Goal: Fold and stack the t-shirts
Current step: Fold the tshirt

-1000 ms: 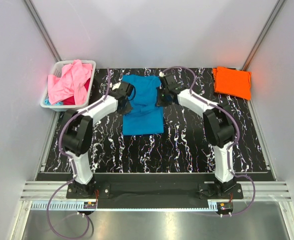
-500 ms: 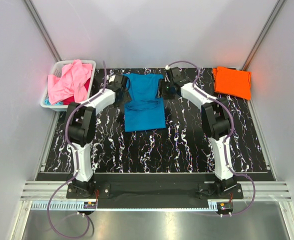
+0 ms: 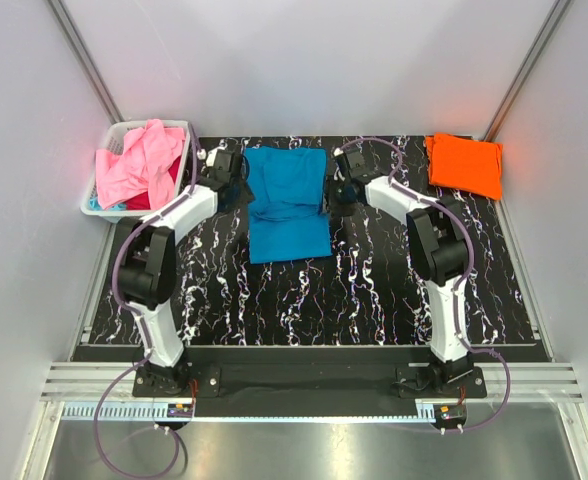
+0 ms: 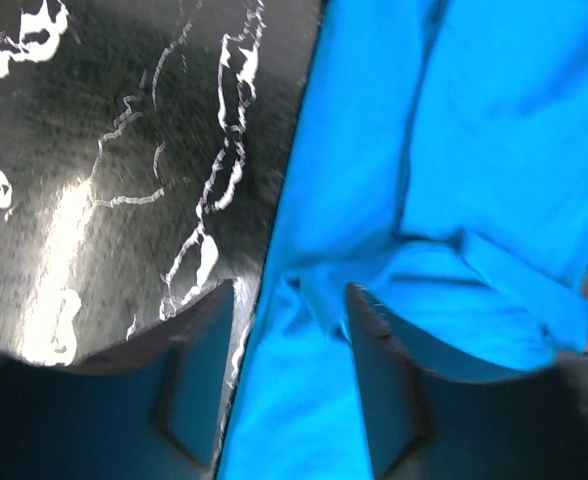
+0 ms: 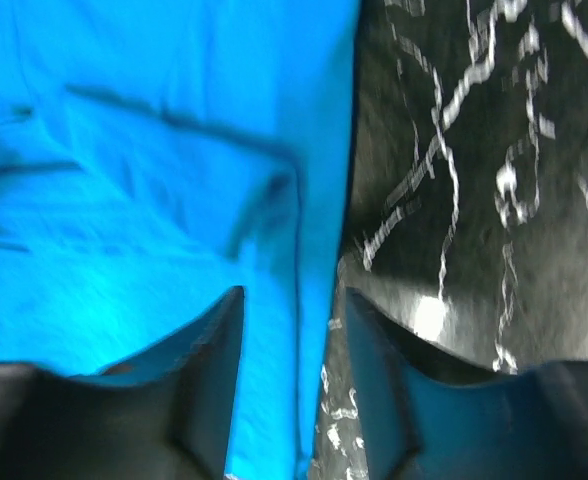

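Bright teal-blue t-shirt (image 3: 288, 203) lies flat on the back middle of the black surface (image 3: 374, 290), which is shiny with thin white streaks like marble. The shirt is folded into a long shape, a bit wider at the far end, with a soft ridge across its middle and small wrinkles in the cloth. The left end effector (image 3: 237, 183) sits at the shirt's left edge and the right end effector (image 3: 336, 190) at its right edge. Each has its dark fingers (image 4: 199, 390) apart, with the shirt's edge lying loose below them. An orange t-shirt (image 3: 464, 165) rests as a neat folded square in the back right corner. A crumpled pink t-shirt (image 3: 134, 165) is heaped on a red one (image 3: 170, 180) in a white plastic basket (image 3: 97, 210) at the back left.
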`<state>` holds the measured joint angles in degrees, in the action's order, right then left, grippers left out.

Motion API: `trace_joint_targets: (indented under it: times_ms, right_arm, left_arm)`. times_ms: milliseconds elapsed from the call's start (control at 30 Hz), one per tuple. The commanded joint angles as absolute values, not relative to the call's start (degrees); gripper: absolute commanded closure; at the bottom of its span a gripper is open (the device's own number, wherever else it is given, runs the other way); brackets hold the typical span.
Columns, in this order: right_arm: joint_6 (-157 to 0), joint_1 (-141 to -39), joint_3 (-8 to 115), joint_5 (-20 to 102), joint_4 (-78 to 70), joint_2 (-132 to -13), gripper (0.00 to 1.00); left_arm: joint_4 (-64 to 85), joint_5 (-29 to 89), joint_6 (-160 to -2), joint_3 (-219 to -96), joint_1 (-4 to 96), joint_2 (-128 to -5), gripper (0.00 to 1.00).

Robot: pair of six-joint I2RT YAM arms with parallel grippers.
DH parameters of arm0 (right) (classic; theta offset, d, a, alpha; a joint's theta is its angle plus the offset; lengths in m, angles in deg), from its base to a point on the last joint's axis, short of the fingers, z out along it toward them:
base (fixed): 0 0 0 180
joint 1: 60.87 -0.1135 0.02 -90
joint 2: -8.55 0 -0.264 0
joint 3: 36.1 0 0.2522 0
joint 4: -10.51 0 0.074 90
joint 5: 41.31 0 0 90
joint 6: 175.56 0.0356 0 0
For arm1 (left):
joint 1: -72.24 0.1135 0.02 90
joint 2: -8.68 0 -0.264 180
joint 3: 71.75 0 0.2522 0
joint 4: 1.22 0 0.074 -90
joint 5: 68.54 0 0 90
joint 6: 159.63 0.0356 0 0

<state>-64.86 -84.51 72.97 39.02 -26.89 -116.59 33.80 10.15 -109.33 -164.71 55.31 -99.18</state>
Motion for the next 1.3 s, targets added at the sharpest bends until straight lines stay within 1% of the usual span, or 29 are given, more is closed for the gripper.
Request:
trace_joint_targets:
  times_ms: [0,67,100,200,233,300,333,367,600,900,1267]
  right_arm:
    - [-64.30,-84.86,70.04,38.68,-24.97,-110.63,0.53]
    - [-63.51,-84.86,67.85,38.06,-23.83,-109.75,0.61]
    - [-63.24,-84.86,67.14,37.45,-23.47,-109.23,0.64]
    - [-62.54,-84.95,65.38,35.95,-22.07,-108.69,0.73]
    - [-62.36,-84.95,65.29,35.86,-21.63,-108.78,0.82]
    - [-62.36,-84.95,65.64,35.07,-21.45,-109.66,0.89]
    - [-62.27,-84.95,65.90,34.72,-21.27,-110.01,0.98]
    - [-62.27,-84.95,66.43,34.37,-20.92,-110.36,1.00]
    - [-62.36,-84.86,71.35,32.26,-20.75,-114.84,1.00]
    - [-61.84,-84.95,77.77,29.09,-21.01,-121.17,1.00]
    - [-64.73,-84.86,79.44,30.23,-20.75,-121.35,1.00]
  left_arm:
    - [33.36,13.10,-110.31,-162.85,55.10,-94.86,0.59]
    - [33.63,15.12,-110.67,-161.71,55.10,-95.29,0.69]
    - [34.16,15.74,-110.76,-161.62,55.01,-95.56,0.79]
    - [35.12,16.89,-110.50,-161.18,54.31,-97.31,0.95]
    - [35.13,17.24,-110.32,-161.44,53.87,-97.84,1.00]
    - [35.65,17.41,-110.06,-161.88,53.52,-99.51,1.00]
    - [36.00,17.50,-110.14,-162.75,53.17,-100.13,1.00]
    - [36.44,17.33,-110.14,-163.11,52.99,-100.65,1.00]
    - [38.46,16.80,-110.05,-168.82,52.81,-106.63,1.00]
    - [39.87,15.83,-109.70,-174.18,53.08,-109.71,1.00]
    - [39.26,15.66,-109.09,-181.48,53.87,-114.81,1.00]
